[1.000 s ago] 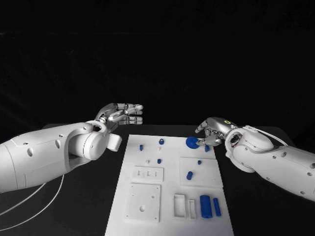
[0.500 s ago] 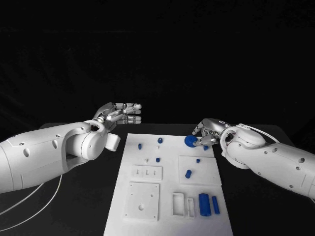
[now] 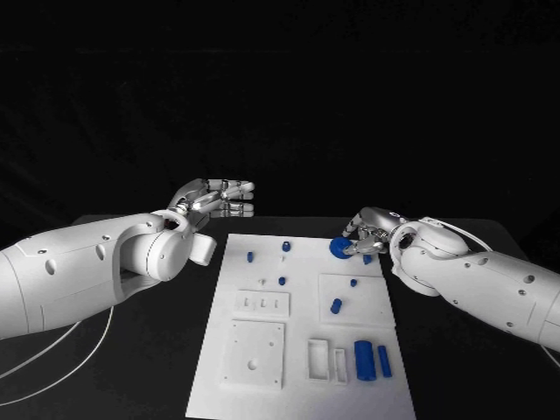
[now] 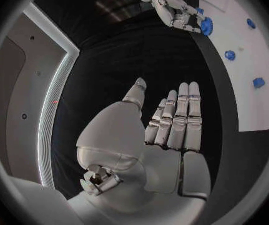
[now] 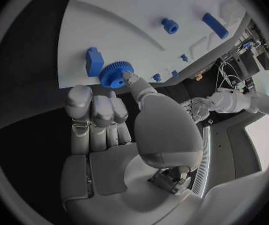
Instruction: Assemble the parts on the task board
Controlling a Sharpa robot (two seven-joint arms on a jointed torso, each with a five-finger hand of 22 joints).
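Observation:
The white task board [image 3: 303, 332] lies lengthwise in the middle of the table. At its far right corner sits a blue gear [image 3: 340, 249] [image 5: 114, 74], beside a small blue block [image 5: 94, 60]. My right hand [image 3: 368, 229] [image 5: 109, 120] touches the gear with the thumb. The left wrist view also catches this hand [image 4: 172, 10] and the gear [image 4: 206, 26]. My left hand [image 3: 213, 199] [image 4: 166, 130] hovers off the board's far left corner, fingers straight and together, holding nothing.
Small blue pegs [image 3: 251, 258] [image 3: 285, 248] [image 3: 336, 306] stand on the board. Near its front edge lie a thick blue cylinder [image 3: 363, 360] and a thin blue bar [image 3: 383, 359], beside white blocks [image 3: 255, 354] [image 3: 262, 304]. A white cable [image 3: 53, 359] trails at the left.
The camera has shifted a little. My right hand stays on the gear at the board's far right corner, and the left hand has not moved.

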